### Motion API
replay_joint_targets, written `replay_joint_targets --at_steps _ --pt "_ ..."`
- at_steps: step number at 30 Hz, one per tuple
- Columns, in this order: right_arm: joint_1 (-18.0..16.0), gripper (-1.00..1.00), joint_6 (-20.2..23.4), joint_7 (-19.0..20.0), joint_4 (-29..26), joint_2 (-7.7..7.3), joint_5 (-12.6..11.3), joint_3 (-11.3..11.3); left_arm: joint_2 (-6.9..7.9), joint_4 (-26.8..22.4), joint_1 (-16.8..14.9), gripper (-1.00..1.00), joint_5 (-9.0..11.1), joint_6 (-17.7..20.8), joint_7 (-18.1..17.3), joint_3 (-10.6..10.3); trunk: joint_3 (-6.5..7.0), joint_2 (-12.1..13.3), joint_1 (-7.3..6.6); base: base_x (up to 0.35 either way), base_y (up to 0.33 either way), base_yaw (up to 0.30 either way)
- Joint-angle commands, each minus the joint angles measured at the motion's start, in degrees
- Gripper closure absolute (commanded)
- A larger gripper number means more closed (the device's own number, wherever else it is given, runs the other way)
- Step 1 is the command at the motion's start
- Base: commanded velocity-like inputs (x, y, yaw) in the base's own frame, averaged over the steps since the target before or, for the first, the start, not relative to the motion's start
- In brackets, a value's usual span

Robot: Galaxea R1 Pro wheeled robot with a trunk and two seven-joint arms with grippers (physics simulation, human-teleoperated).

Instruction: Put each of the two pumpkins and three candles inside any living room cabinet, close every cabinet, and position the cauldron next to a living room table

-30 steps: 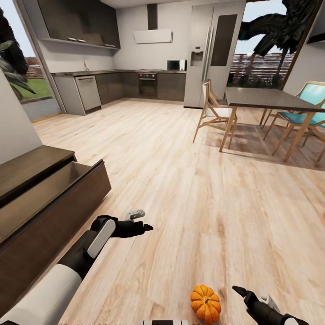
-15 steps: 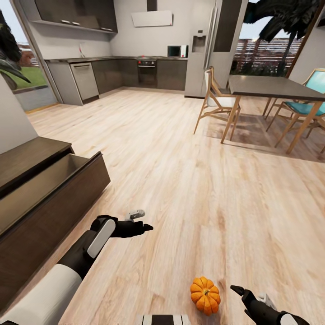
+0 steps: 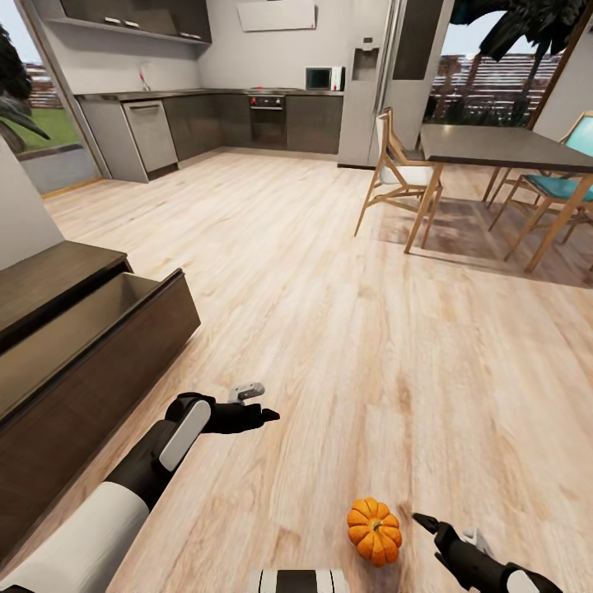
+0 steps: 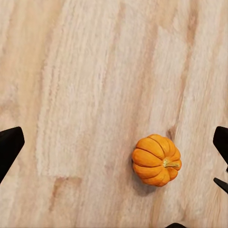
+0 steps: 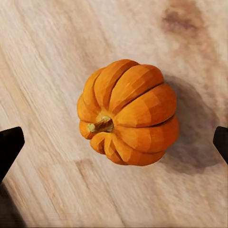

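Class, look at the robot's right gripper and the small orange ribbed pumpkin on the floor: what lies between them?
Nothing but bare light wood floor: in the head view a short strip separates the right gripper from the small orange ribbed pumpkin.

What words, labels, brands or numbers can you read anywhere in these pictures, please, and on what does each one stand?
None: no readable text shows in any view.
The microwave, oven and fridge dispenser in the kitchen show no legible marks; they are too small to tell.
The pumpkin, the wooden floor, the open cabinet drawer, and the left gripper and right gripper bear no lettering.
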Motion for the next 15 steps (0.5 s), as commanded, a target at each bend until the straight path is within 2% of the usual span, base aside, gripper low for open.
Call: replay_joint_targets --at_steps 1,4,15 --pt "-0.02 -1.00 0.41 0.63 -0.02 0.01 -0.23 0.39 0.05 -0.05 -0.03 -1.00 0.19 0.11 0.15 -0.13 -0.04 -0.02 -0.01 0.000 0.000 0.000" --pt "-0.02 -1.00 0.35 1.13 -0.03 0.01 -0.24 1.00 0.06 -0.05 -0.03 -1.00 0.19 0.11 0.15 -0.13 -0.04 -0.02 -0.01 0.000 0.000 0.000" --pt "-0.02 -1.00 -0.18 1.93 -0.10 0.00 -0.30 1.64 0.06 -0.05 -0.03 -1.00 0.19 0.11 0.15 -0.14 -2.48 -0.16 0.27 0.000 0.000 0.000"
